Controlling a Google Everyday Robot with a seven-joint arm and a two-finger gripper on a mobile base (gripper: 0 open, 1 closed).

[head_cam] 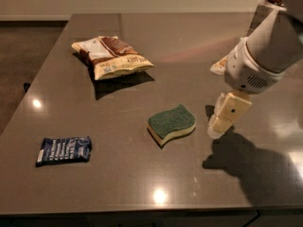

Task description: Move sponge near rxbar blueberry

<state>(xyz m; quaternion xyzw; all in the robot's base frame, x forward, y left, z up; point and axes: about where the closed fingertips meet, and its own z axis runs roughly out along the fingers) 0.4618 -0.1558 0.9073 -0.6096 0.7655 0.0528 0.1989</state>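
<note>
The sponge [172,123], dark green on top over pale yellow foam, lies flat near the middle of the dark table. The rxbar blueberry [64,150], a small dark blue wrapper with white lettering, lies at the front left, well apart from the sponge. My gripper [218,125] hangs from the white arm on the right, just to the right of the sponge and a little above the table, with nothing in it.
A tan and brown snack bag [111,56] lies at the back left of the table [142,183]. A pale finger of my gripper shows partly behind the arm at the right. The table's left edge borders dark floor.
</note>
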